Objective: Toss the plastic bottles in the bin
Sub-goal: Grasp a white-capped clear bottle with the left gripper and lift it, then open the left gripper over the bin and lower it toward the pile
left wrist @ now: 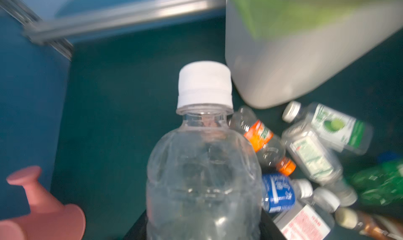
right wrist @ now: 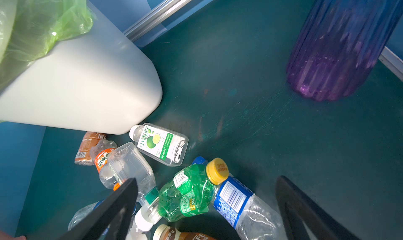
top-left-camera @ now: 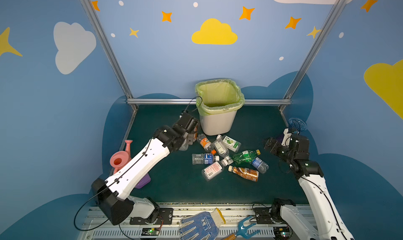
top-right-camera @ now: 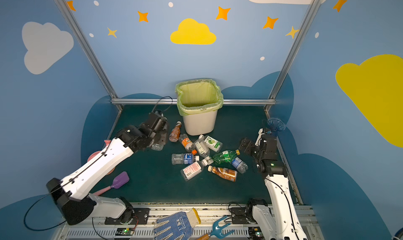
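We found a clear bottle point(left wrist: 202, 173) with a white cap clamped in the left claw point(top-right-camera: 160, 142), near the bin point(top-left-camera: 218, 123), which stood midway along the back edge of the bench point(top-left-camera: 174, 184). The other bottles point(top-left-camera: 226, 158) lay heaped mid-bench just before the bin, one brown bottle point(top-right-camera: 175, 133) beside its left wall. The right claw point(right wrist: 206, 181) hung by the heap's right side, jaws spread wide, gripping nothing. A purple vase point(right wrist: 338, 42) stood in the right back corner, a pink watering can point(top-left-camera: 120, 159) at the left edge.
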Controlling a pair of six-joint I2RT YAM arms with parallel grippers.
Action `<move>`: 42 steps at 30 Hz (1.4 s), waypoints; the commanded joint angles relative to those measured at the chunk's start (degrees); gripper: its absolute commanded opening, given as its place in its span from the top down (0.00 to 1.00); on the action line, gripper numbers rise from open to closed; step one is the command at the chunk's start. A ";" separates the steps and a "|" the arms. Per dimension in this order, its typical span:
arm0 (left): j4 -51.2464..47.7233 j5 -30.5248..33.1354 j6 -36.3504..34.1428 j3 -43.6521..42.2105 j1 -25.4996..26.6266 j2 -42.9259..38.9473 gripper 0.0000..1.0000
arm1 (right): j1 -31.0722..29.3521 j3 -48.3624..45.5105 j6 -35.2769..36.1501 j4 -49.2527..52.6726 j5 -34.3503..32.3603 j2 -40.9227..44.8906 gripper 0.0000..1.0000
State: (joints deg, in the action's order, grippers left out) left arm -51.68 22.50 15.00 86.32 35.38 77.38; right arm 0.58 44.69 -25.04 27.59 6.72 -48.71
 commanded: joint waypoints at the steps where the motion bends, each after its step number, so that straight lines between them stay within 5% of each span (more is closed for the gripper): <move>1: 9.02 1.58 -8.74 8.20 -3.25 -4.13 0.42 | 0.41 2.06 0.68 -0.36 0.22 0.06 0.02; 7: 23.34 -4.06 -16.65 22.75 -4.52 -2.74 0.40 | 0.99 2.33 0.80 0.40 0.11 1.44 0.02; 12: 22.54 -14.22 -13.98 36.83 -4.37 9.58 0.37 | 1.52 2.73 1.52 2.17 -0.26 3.05 0.02; 16: 10.53 -18.55 -9.79 52.80 -3.28 28.98 0.31 | 1.88 2.45 1.49 2.63 0.52 3.81 0.02; 20: -11.98 -19.48 -5.08 89.96 -3.00 55.06 0.23 | 2.11 3.09 1.47 3.77 1.12 3.90 0.02; 24: 1.71 -18.47 -4.97 79.91 -3.12 47.12 0.01 | 2.48 3.74 2.53 4.82 0.75 5.16 0.02; 28: 20.13 -16.97 -6.23 61.06 -3.02 33.73 0.00 | 2.68 3.44 1.94 5.47 1.51 5.55 0.02; 36: 10.96 -14.61 -10.01 65.45 -1.74 32.26 0.00 | 2.71 1.84 0.47 5.54 1.86 5.51 0.02; 42: 15.31 -13.64 -11.85 49.13 -0.50 24.87 0.00 | 2.63 1.18 -1.11 6.49 3.76 3.86 0.02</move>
State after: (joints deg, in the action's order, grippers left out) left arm -35.66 7.77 5.23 144.14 34.41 100.44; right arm 3.07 46.78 -25.15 32.40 8.58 -44.25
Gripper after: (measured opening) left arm 0.997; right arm 0.979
